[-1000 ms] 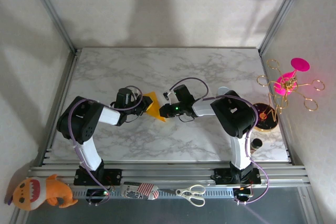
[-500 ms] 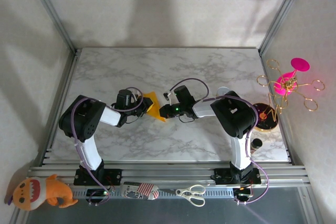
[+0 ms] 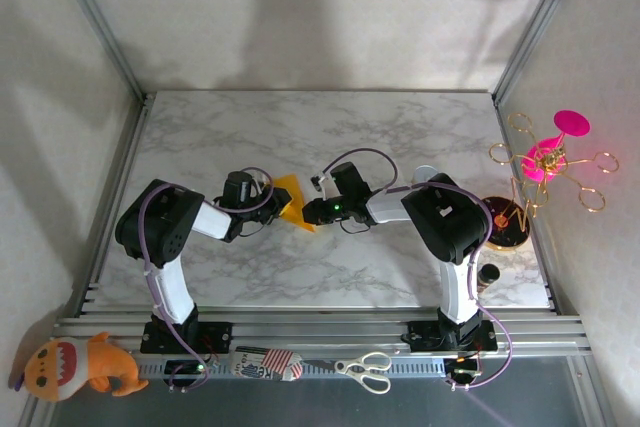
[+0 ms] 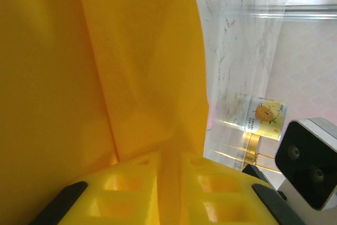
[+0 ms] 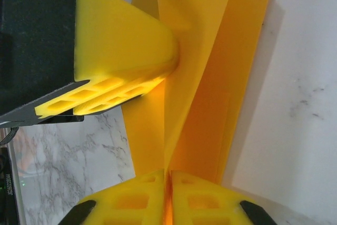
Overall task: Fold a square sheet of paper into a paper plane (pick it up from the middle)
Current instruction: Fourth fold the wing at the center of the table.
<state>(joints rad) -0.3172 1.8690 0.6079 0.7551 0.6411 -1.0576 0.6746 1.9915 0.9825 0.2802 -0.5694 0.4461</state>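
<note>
The paper plane [image 3: 292, 203] is orange-yellow paper folded into a slim pointed shape, held just above the marble table [image 3: 330, 132] near its middle. My left gripper [image 3: 273, 205] grips it from the left. In the left wrist view the left gripper [image 4: 169, 183] has its yellow fingers pressed on a fold of the paper plane [image 4: 131, 67]. My right gripper [image 3: 308, 212] holds it from the right. The right wrist view shows the right gripper [image 5: 168, 196] shut on an edge of the paper plane [image 5: 210, 93], with the left fingers [image 5: 121, 61] clamped higher up.
A pink and gold wire stand [image 3: 548, 160] and a dark round tin [image 3: 503, 224] sit at the right edge. A printed can [image 4: 266, 117] shows in the left wrist view. Scissors [image 3: 365, 369] and a plush toy [image 3: 80, 367] lie on the near rail.
The left arm has shifted slightly, its elbow drawing a little to the right. The paper and the right gripper stay in the same spot.
</note>
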